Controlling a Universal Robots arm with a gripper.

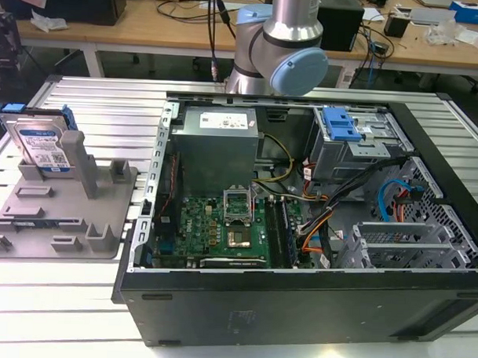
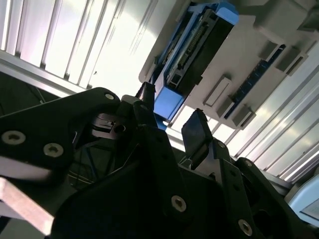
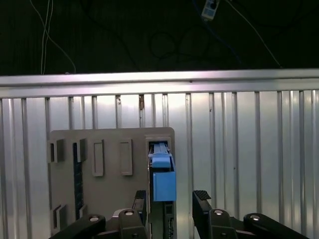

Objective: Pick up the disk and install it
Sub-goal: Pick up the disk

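The disk [image 1: 42, 145], a silver drive with a white-and-blue label in a bright blue bracket, stands on edge in a grey holder plate [image 1: 65, 212] at the exterior view's left, outside the computer case. In both wrist views I look down on its top edge, the disk [image 3: 163, 179] and disk [image 2: 199, 45] showing the blue bracket end. My gripper [image 3: 171, 201] hangs above it, open, with black fingers [image 3: 202, 199] on either side of that blue end and apart from it. The same gripper [image 2: 172, 117] holds nothing.
The open computer case [image 1: 298, 291] lies at the exterior view's right, with a drive cage and blue latch [image 1: 339, 123] at its far corner, cables and a motherboard [image 1: 222, 225]. The arm's base [image 1: 279, 47] stands behind the case. The ribbed metal table [image 1: 54, 306] surrounds the holder.
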